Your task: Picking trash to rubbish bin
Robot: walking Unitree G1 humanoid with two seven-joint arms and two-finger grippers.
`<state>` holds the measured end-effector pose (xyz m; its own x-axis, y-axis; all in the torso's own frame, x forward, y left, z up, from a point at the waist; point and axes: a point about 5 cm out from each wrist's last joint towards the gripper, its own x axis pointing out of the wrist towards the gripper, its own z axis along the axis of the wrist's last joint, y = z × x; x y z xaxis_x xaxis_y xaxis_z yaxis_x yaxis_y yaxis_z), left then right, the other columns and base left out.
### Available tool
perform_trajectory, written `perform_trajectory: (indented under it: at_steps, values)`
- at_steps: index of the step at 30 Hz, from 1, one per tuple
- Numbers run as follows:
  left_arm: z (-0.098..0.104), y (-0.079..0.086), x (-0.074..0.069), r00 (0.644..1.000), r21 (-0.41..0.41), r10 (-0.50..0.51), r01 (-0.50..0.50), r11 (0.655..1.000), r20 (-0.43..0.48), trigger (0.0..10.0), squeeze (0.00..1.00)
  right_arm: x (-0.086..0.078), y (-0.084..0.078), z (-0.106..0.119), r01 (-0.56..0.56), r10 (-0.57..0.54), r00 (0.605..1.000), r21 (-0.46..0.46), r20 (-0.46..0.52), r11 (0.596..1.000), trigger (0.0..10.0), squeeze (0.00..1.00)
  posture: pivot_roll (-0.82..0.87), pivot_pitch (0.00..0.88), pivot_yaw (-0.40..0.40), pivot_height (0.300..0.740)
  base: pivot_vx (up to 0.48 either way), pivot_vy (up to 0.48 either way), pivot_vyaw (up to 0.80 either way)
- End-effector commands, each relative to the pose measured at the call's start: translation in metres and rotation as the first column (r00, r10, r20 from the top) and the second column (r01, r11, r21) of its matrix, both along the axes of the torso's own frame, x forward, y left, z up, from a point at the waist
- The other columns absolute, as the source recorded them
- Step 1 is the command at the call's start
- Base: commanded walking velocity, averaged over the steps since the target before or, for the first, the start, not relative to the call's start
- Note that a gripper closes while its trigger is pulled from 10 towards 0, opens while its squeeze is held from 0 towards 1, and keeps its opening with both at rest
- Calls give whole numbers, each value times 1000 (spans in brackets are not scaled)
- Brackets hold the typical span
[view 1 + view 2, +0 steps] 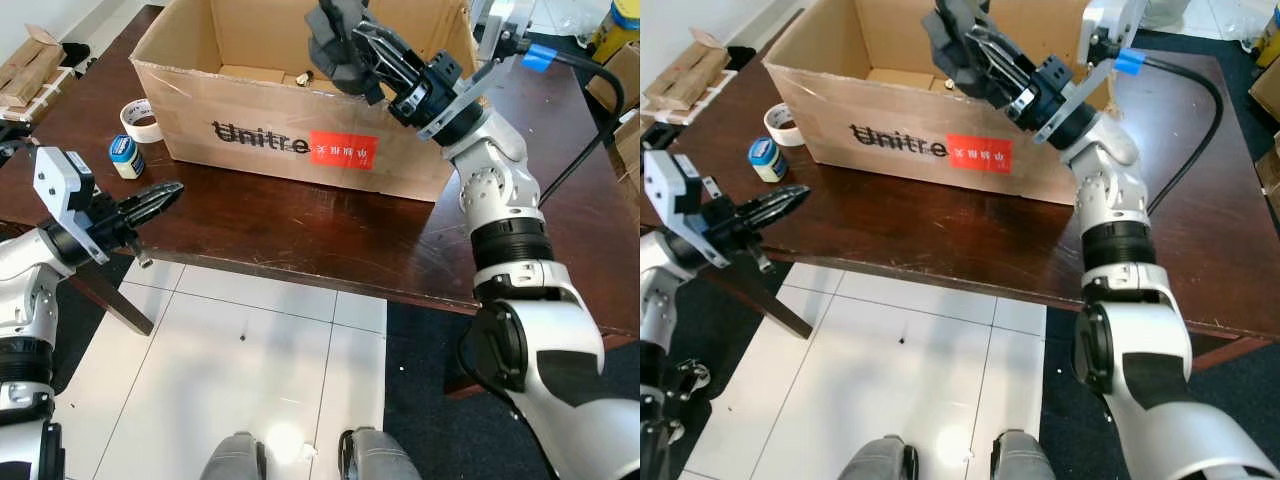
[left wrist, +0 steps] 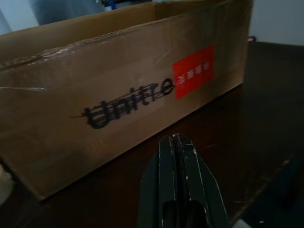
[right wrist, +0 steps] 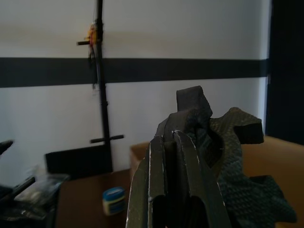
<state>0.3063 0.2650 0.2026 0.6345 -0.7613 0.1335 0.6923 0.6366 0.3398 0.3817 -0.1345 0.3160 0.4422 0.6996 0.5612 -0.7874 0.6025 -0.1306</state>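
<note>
Cardboard box (image 1: 290, 120), serving as the bin, on dark worktop (image 1: 300, 225). Above box's open top: right gripper (image 1: 345, 45), fingers clenched on crumpled dark trash (image 1: 335, 30). Near box's front-left corner: left gripper (image 1: 160, 198), fingers pressed together, empty. Beside box's left end: tape roll (image 1: 140, 120), small blue-lidded jar (image 1: 126, 157). Drop step likely in hand; next calls for releasing over box's interior. Woven texture of trash plain from right wrist, lost from head.
</note>
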Motion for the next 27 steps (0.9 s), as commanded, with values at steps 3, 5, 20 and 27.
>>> perform_trajectory:
  at_steps: [3,5,20,27]
  values:
    - [0,2,3,999,9,38,-38,999,6,10000,0,0,-1,12,-12,9,999,67,39,998,10000,0,49,130,11,740,0,0,0]
    - [3,3,4,998,8,61,-61,998,15,10000,0,1,-1,14,5,-8,999,73,43,997,10000,0,49,132,11,740,0,0,0]
    - [-2,5,10,988,16,155,-155,988,4,10000,0,24,-6,-2,348,-349,934,-26,-79,937,10000,0,50,153,14,740,0,0,0]
    - [-2,6,11,984,15,179,-179,984,6,10000,0,26,2,-8,366,-371,926,-71,-76,928,10000,0,57,163,12,740,0,0,0]
